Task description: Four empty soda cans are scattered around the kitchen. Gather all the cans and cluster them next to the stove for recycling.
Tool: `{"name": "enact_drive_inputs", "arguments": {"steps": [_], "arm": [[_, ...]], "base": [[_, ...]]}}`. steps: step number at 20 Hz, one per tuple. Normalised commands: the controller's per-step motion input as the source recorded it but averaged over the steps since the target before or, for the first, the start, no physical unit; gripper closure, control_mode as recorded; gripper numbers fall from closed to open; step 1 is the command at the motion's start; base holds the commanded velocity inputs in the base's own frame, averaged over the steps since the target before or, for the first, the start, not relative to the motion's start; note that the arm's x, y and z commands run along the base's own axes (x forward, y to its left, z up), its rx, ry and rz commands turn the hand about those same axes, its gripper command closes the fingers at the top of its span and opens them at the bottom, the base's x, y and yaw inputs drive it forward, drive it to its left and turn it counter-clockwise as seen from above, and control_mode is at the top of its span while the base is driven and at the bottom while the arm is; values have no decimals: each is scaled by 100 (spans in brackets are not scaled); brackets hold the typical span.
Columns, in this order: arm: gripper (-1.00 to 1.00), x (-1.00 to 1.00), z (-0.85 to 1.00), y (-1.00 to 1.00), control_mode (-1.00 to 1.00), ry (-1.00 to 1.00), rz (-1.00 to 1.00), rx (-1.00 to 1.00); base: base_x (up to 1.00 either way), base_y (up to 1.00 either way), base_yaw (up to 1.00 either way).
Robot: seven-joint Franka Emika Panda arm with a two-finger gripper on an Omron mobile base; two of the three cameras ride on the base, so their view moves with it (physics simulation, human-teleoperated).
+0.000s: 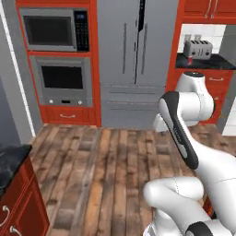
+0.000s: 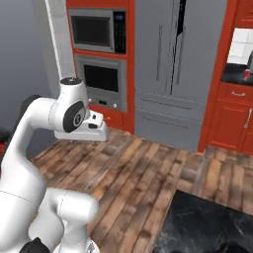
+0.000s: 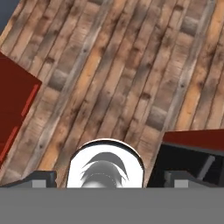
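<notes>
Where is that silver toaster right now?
The toaster sits on the black counter at the upper right of the left base view, against the white tiled wall, right of the grey fridge, with a small red can in front of it.

Kitchen, built-in microwave (image 1: 50,30), wall oven (image 1: 61,80), steel fridge (image 1: 136,55), toaster (image 1: 197,48)

I see a wooden plank floor (image 1: 106,170) spreading across the middle of the kitchen, brown boards with darker patches. At the far right a black marbled bench (image 1: 205,61) sits on red cabinets; a silver toaster (image 1: 197,48) stands on it, with a small red soda can (image 1: 190,60) just in front of it. A second black bench (image 2: 207,222) fills my lower right, and the corner of another (image 1: 11,159) shows at lower left.
</notes>
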Motion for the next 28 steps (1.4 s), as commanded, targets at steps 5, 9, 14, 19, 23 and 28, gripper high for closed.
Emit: {"name": "enact_drive_inputs", "arguments": {"steps": [5,9,14,19,23,28], "arm": [[-100,0,0,0,100,0,0,0],[-100,0,0,0,100,0,0,0],[-100,0,0,0,100,0,0,0],[-100,0,0,0,100,0,0,0],[-100,0,0,0,100,0,0,0],[-100,0,0,0,100,0,0,0]], "base": [[26,-48,-70],[40,32,-38],[57,97,-8],[85,57,0],[100,-21,0],[100,-39,0]]}}
